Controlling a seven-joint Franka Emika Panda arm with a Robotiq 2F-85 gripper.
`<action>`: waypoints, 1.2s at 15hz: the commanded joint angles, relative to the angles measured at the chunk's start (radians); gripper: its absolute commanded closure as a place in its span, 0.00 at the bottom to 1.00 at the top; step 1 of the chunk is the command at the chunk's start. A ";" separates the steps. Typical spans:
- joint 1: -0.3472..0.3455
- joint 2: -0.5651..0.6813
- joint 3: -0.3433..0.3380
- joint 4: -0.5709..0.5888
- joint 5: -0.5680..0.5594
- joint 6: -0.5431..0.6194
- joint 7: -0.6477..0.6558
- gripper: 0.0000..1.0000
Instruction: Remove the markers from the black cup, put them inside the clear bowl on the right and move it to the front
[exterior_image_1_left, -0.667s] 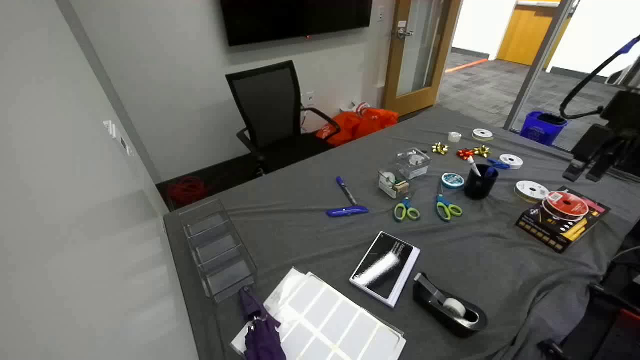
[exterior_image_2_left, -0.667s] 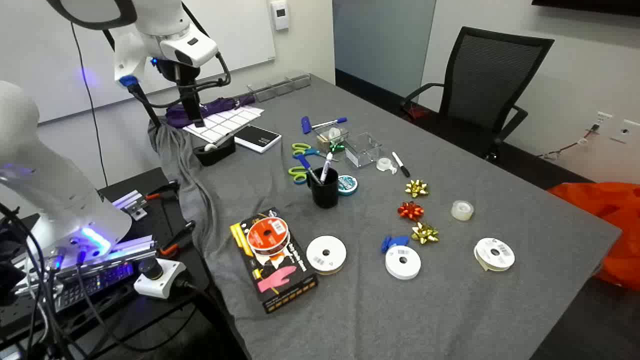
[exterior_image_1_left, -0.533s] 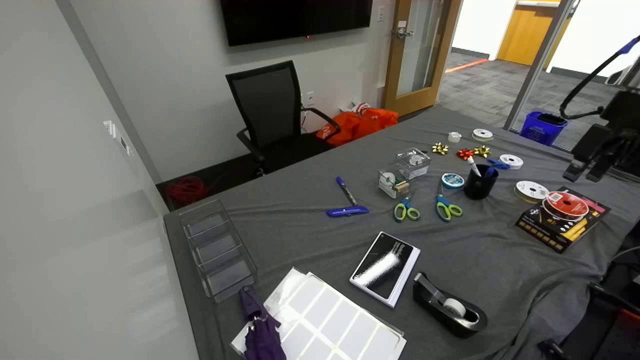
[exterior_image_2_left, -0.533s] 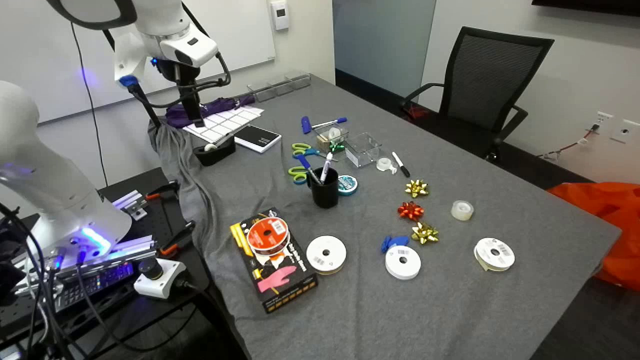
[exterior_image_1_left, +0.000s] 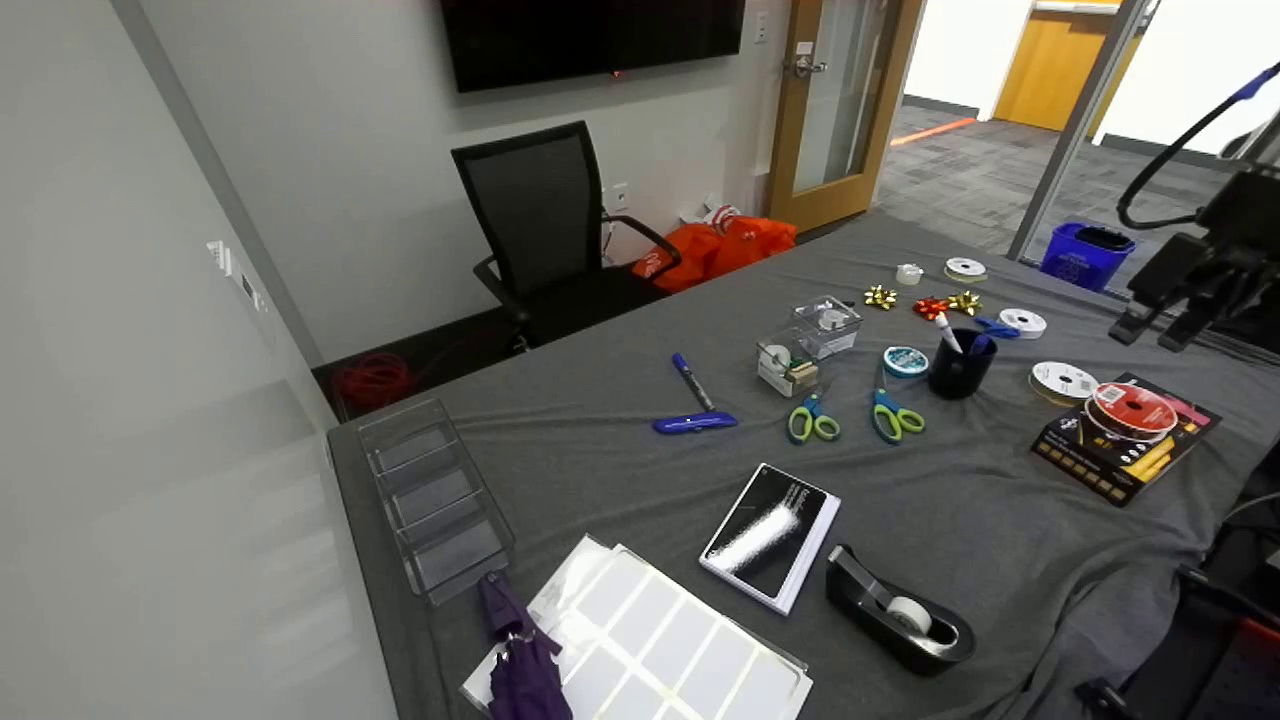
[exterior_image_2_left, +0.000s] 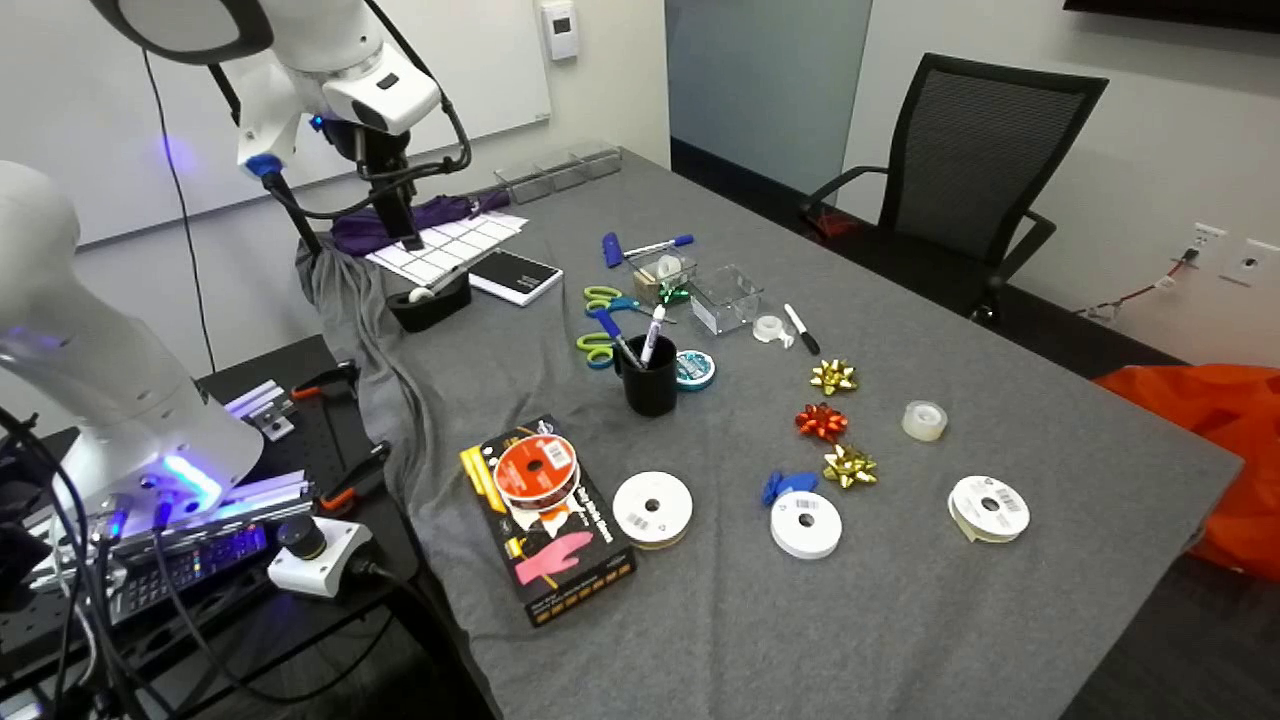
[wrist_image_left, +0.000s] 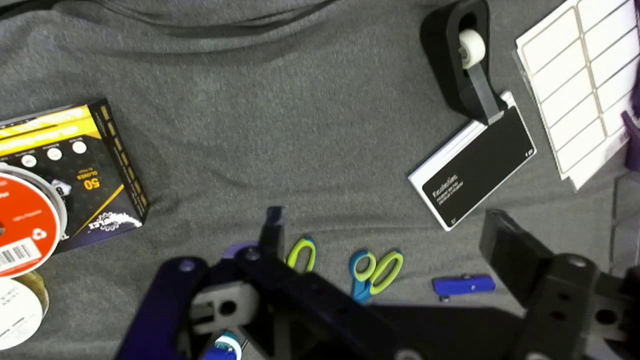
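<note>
- Claw (wrist_image_left: 385, 217) is spread wide, nothing held; fingers (wrist_image_left: 515, 255) are seen well apart in wrist view, above cloth (wrist_image_left: 270, 130) b/w glove box (wrist_image_left: 100, 185) & tape dispenser (wrist_image_left: 450, 75).
- Black cup (exterior_image_2_left: 650, 388) is seen upright in both exterior views, well apart from claw; it can't be made out in wrist view, poss. hidden by claw.
- 2 markers are seen in it: blue-capped marker (exterior_image_2_left: 615, 332) & white marker (exterior_image_2_left: 652, 337), tops leaning apart.
- Step in hand, prob.: approach to cup for 1st pick.
- Claw should be centred over one marker only, gap narrowed beforehand so 2nd isn't caught or cup wall clipped.
- Grip is best taken on exposed upper part, above rim; pull should be made slowly along marker's own lean, else cup may be tipped or dragged.
- Clearance should be kept from flat round teal item (exterior_image_2_left: 695, 370) just beside cup, & from scissors (exterior_image_1_left: 885, 402) nearby.
- By "bowl", clear box (exterior_image_2_left: 727, 300) is prob. meant, as no round one can be made out; to be confirmed b/f any release.
</note>
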 joint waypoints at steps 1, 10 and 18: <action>-0.041 0.076 0.011 0.017 0.028 0.121 0.015 0.00; -0.060 0.381 0.095 0.092 0.014 0.500 0.315 0.00; -0.066 0.576 0.130 0.207 -0.015 0.581 0.619 0.00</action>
